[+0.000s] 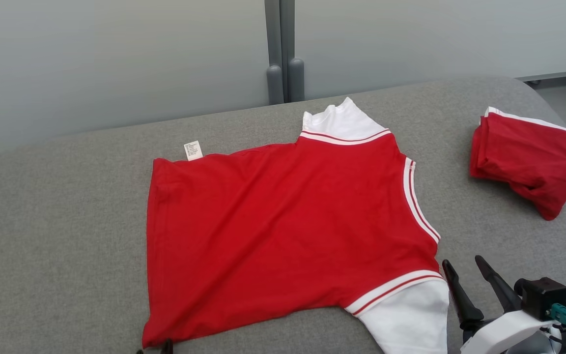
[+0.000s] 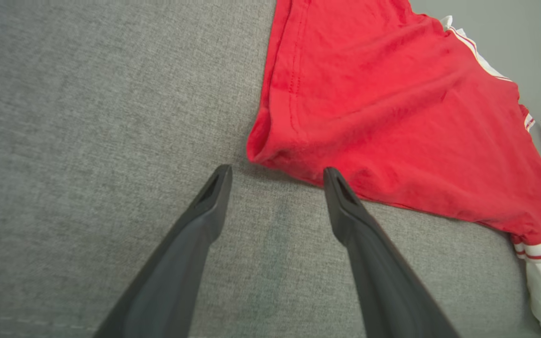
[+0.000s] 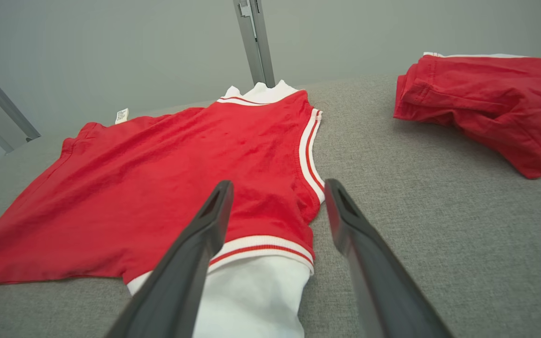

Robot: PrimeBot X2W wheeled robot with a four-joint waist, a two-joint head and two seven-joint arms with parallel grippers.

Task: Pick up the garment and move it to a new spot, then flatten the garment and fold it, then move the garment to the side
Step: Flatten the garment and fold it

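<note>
The red garment (image 1: 283, 226) lies spread flat mid-frame on the grey surface (image 1: 57, 221). At lower right the right gripper (image 1: 462, 261) tilts up-left, spread wide and empty, beside the white sleeve (image 1: 410, 314); the left gripper (image 2: 277, 171), also wide and empty, points at the hem corner (image 2: 258, 152)

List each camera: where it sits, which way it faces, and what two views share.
Head view: on the head, facing forward and down at the red shirt on the grey surface; right gripper lower right.
Left wrist view: on the left arm, facing the shirt's hem corner past the open left gripper.
Right wrist view: on the right arm, facing the white sleeve between its fingers.
Shared: head and right wrist both show the folded red garment.
</note>
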